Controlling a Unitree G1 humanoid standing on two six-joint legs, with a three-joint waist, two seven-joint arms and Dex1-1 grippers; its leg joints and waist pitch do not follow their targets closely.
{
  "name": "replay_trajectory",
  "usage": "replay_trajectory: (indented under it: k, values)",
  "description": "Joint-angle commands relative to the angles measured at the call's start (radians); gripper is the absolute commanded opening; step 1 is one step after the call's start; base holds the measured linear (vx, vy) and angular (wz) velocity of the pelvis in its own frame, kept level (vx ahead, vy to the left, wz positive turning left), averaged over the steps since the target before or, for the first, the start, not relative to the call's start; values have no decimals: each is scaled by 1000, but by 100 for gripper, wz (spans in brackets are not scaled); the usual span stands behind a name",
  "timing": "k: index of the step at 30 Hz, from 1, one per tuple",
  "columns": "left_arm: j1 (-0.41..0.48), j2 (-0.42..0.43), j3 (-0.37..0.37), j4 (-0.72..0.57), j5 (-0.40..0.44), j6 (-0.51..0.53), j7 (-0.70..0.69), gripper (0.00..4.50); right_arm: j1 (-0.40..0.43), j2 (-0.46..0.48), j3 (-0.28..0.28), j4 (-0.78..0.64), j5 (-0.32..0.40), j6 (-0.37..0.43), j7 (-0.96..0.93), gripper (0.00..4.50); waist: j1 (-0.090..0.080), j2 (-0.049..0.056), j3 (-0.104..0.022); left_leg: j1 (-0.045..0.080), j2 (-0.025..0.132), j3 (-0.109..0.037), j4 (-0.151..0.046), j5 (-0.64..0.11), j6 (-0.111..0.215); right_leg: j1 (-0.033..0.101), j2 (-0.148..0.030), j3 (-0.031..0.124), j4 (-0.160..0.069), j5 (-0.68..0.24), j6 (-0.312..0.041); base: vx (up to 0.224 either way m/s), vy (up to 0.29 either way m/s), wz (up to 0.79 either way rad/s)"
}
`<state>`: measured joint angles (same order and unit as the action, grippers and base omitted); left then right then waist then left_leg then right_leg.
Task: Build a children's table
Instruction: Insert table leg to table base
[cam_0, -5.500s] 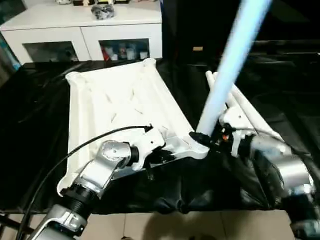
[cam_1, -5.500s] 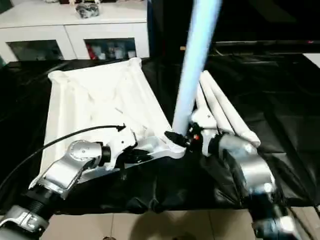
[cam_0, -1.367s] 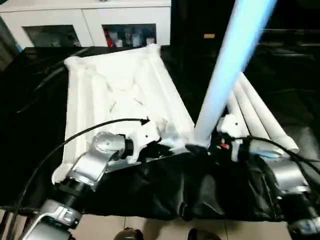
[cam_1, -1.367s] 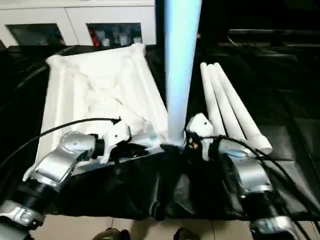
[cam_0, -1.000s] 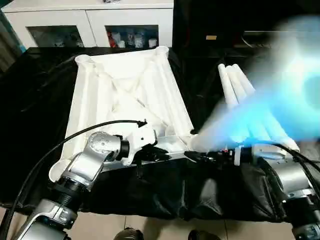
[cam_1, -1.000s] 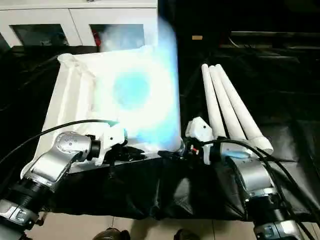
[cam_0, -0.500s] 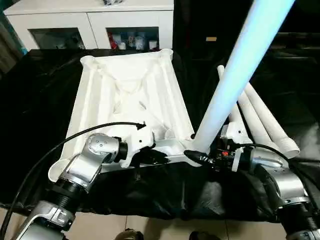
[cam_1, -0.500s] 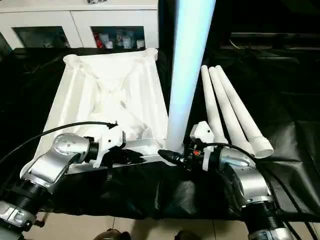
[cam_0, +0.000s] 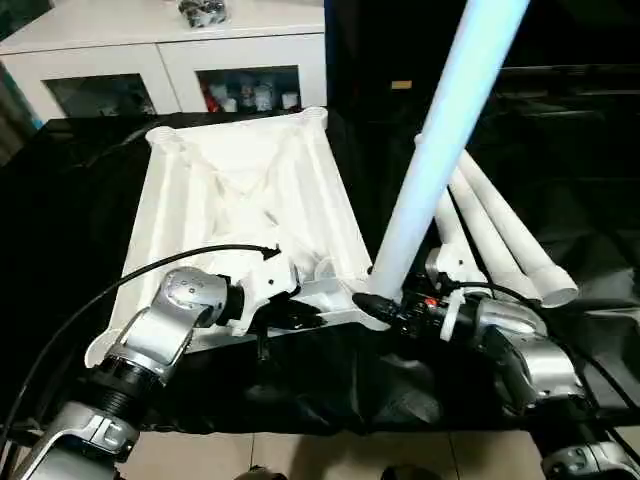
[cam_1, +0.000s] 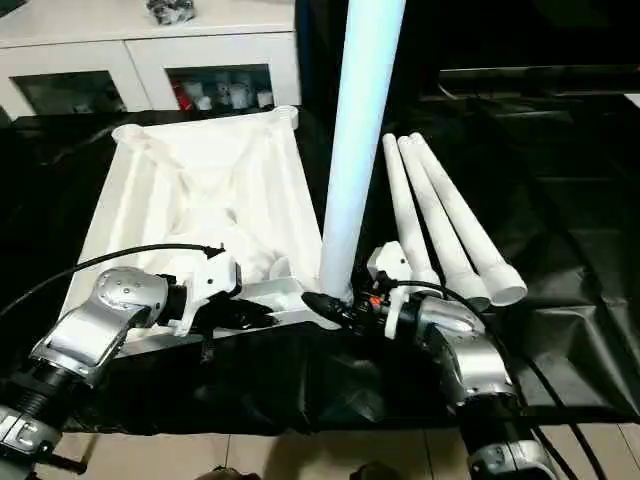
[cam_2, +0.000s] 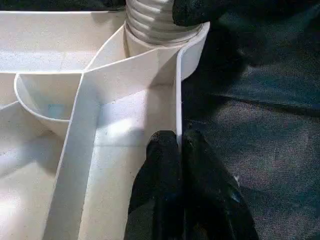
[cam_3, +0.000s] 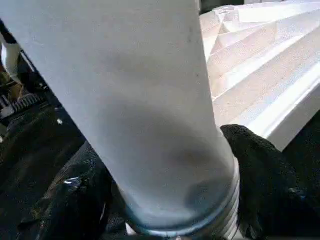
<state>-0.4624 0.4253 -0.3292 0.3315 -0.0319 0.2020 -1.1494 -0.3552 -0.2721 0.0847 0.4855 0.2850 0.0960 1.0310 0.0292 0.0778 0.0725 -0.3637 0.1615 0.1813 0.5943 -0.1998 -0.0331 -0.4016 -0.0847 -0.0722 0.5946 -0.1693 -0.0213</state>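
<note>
The children's table's white tabletop (cam_0: 240, 190) lies ribbed side up on a black cloth. My left gripper (cam_2: 180, 145) is shut on the thin near rim of the tabletop, just left of the near right corner socket (cam_2: 192, 42). One white leg (cam_0: 430, 140) stands in that socket, leaning slightly right, its threaded end (cam_2: 152, 22) inside. My right gripper (cam_0: 375, 305) is shut on the leg's base, with black fingers (cam_3: 260, 170) pressed on either side. Three more legs (cam_0: 500, 235) lie side by side to the right.
A white cabinet (cam_0: 160, 60) with glass doors stands behind the work surface. The black cloth (cam_0: 60, 200) hangs over the front edge, with tiled floor (cam_0: 300, 455) below. A black cable (cam_0: 100, 300) arcs over my left forearm.
Earlier the leg was a blur in mid swing. Now it stands steady in the corner socket. Both grippers keep their places, and the camera has shifted a little.
</note>
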Motion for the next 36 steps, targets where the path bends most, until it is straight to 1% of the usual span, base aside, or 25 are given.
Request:
replay_trajectory:
  k: [1, 4, 5, 6, 7, 8, 9, 10, 11, 12, 13, 14, 15, 16, 18, 19, 20, 22, 23, 25, 28, 30, 33, 34, 36]
  values:
    - [4, -17, -11, -52, -31, -5, -34, 0, 13, 12, 13, 113, -63, 41, -110, 290, 7, 7, -53, 2, 64, -35, -84, -315, 32, 49, -71, 44, -86, -386, -218, 0, 0, 0]
    - [5, -25, -6, -53, -34, 3, -21, 0, 4, 23, 9, 122, -71, 48, -139, 290, 4, 7, -50, 5, 62, -36, -86, -347, 23, 46, -72, 44, -92, -443, -200, 0, 0, 0]
    - [6, -39, 1, -53, -33, 7, 5, 0, -5, 38, 5, 133, -83, 57, -192, 290, 0, -9, -50, 6, 62, -35, -86, -353, 21, 45, -71, 45, -96, -465, -192, 0, 0, 0]
    - [6, -52, 8, -53, -32, 13, 30, 0, -14, 53, 0, 144, -92, 68, -239, 290, -1, 1, -47, 6, 60, -38, -87, -361, 13, 43, -74, 44, -95, -501, -183, 0, 0, 0]
    - [10, -91, 26, -60, -35, 33, 97, 0, -37, 95, -16, 182, -114, 66, -358, 290, -6, 0, -45, 5, 60, -40, -89, -370, 10, 44, -73, 42, -97, -521, -174, 0, 0, 0]
    - [12, -110, 33, -69, -34, 50, 134, 0, -51, 121, -32, 205, -111, 69, -415, 290, -12, -14, -45, 4, 58, -42, -87, -362, 2, 42, -75, 41, -98, -567, -154, 0, 0, 0]
    - [17, -131, 39, -81, -34, 68, 166, 0, -67, 149, -49, 229, -104, 72, -472, 290, -16, -8, -44, 6, 56, -42, -87, -370, -4, 39, -78, 40, -101, -596, -146, 0, 0, 0]
    - [20, -144, 40, -91, -34, 79, 186, 0, -77, 165, -60, 244, -98, 75, -504, 289, -27, -15, -44, 7, 52, -48, -84, -386, -2, 38, -80, 33, -114, -663, -111, 0, 0, 0]
    - [23, -176, 43, -102, -27, 99, 235, 0, -97, 191, -79, 281, -92, 72, -570, 289, -30, -23, -45, 6, 54, -46, -85, -387, 0, 35, -77, 34, -116, -666, -104, 0, 0, 0]
    - [25, -198, 45, -109, -22, 111, 267, 0, -111, 208, -90, 307, -89, 68, -612, 288, -32, -16, -44, 9, 55, -48, -85, -393, -1, 31, -78, 33, -116, -665, -105, 0, 0, 0]
    - [25, -230, 47, -113, -16, 133, 310, 0, -126, 227, -103, 335, -81, 64, -657, 288, -39, -26, -43, 21, 53, -47, -83, -437, -1, 23, -73, 25, -129, -678, -94, 0, 0, 0]
    - [25, -230, 47, -113, -16, 133, 310, 0, -126, 227, -103, 335, -81, 64, -657, 288, -39, -19, -44, 23, 52, -47, -84, -437, 3, 25, -74, 23, -129, -669, -93, 0, 0, 0]
    - [25, -301, 43, -122, -12, 157, 386, 0, -153, 267, -133, 381, -53, 64, -717, 287, -43, -37, -44, 21, 54, -44, -84, -438, 6, 24, -73, 21, -133, -669, -91, 0, 0, 0]
    - [31, -334, 32, -133, -14, 169, 407, 0, -165, 285, -135, 398, -49, 64, -730, 287, -44, -28, -39, 26, 54, -48, -84, -464, 4, 21, -74, 10, -138, -691, -82, 0, 0, 0]
    - [37, -349, 18, -141, -12, 169, 410, 0, -171, 295, -131, 405, -52, 61, -731, 287, -52, -25, -38, 27, 56, -53, -88, -516, -3, 25, -77, -3, -145, -701, -59, 0, 0, 0]
    - [46, -367, -2, -149, -1, 167, 415, 0, -183, 311, -128, 417, -64, 57, -735, 287, -57, -31, -41, 26, 57, -56, -90, -536, -3, 29, -76, -8, -147, -688, -50, 0, 0, 0]
    - [49, -373, -12, -147, 8, 157, 418, 0, -190, 317, -122, 420, -75, 52, -734, 287, -57, -28, -40, 27, 58, -57, -93, -550, -5, 27, -77, -8, -147, -687, -49, 0, 0, 0]
    - [50, -374, -27, -145, 21, 140, 421, 0, -202, 326, -119, 424, -80, 48, -732, 287, -66, -27, -37, 41, 54, -60, -91, -608, -14, 21, -77, -22, -161, -724, -24, 0, 0, 0]
    - [51, -371, -31, -146, 26, 134, 420, 0, -206, 327, -124, 428, -77, 48, -735, 287, -72, -25, -38, 32, 56, -64, -97, -617, -17, 33, -78, -28, -159, -705, -18, 0, 0, 0]
    - [52, -361, -39, -145, 37, 115, 418, 0, -215, 321, -118, 445, -95, 23, -741, 287, -75, -17, -41, 30, 62, -70, -104, -646, -28, 39, -80, -30, -155, -665, -23, 0, 0, 0]
    - [52, -336, -48, -133, 61, 58, 404, 0, -218, 316, -127, 443, -95, -9, -727, 287, -78, -22, -43, 45, 57, -66, -97, -662, -29, 26, -85, -32, -165, -674, -32, 0, 0, 0]
    - [56, -312, -50, -129, 65, 30, 376, 0, -209, 306, -114, 406, -102, -46, -695, 287, -80, -22, -43, 40, 55, -67, -96, -649, -22, 30, -88, -34, -167, -692, -24, 0, 0, 0]
    - [59, -275, -49, -117, 70, -6, 335, 0, -197, 287, -92, 347, -108, -92, -630, 287, -78, -21, -45, 32, 57, -68, -99, -626, -18, 32, -90, -26, -163, -686, -26, 0, 0, 0]
    - [59, -258, -46, -106, 62, -33, 303, 0, -192, 276, -86, 316, -102, -111, -590, 287, -76, -23, -51, 25, 58, -66, -100, -591, -11, 37, -93, -18, -158, -659, -39, 0, 0, 0]
    - [63, -241, -44, -110, 46, -44, 260, 0, -184, 258, -78, 271, -90, -110, -535, 287, -68, -25, -60, 9, 65, -61, -103, -495, 7, 44, -94, 0, -139, -530, -99, 0, 0, 0]
